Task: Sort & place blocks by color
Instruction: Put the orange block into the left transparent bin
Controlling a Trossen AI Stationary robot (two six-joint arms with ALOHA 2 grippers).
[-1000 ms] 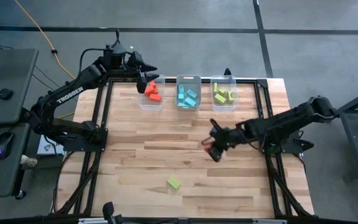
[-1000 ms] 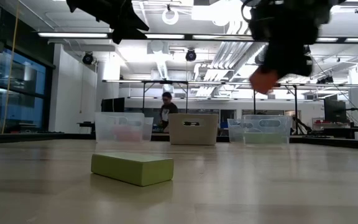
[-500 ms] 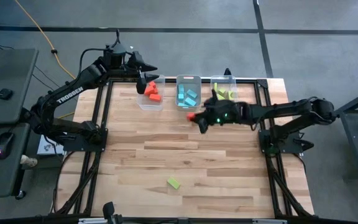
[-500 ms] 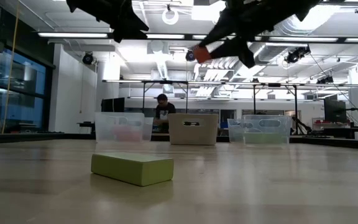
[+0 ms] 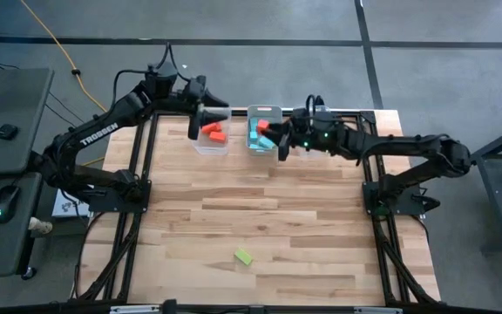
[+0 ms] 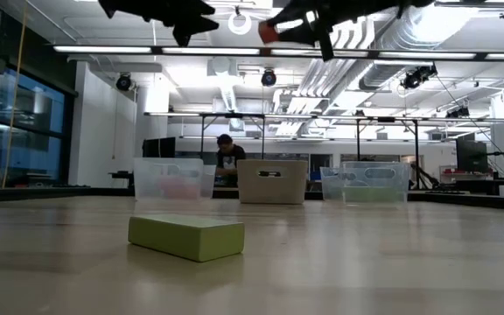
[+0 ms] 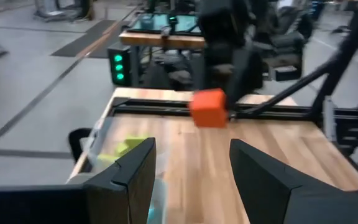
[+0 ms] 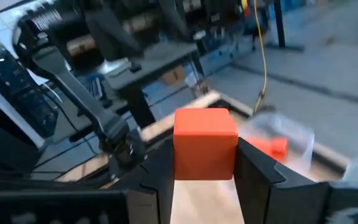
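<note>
A red-orange cube [image 8: 205, 144] sat clamped between the right gripper [image 5: 274, 142]'s fingers, aloft above the middle bin [image 5: 263, 112] of light blue blocks. The bin with red-orange blocks [image 5: 213, 133] lay just at its nine o'clock. To do this well, I judged it should clear that bin's rim before releasing, minding the left gripper [image 5: 219, 113], fingers apart and empty, above that bin; a yellow-green block [image 5: 243, 256] waited at six o'clock.

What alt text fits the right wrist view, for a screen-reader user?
The right claw is shut on a red-orange cube. Beyond it are a clear bin holding red-orange blocks and the left arm.
</note>
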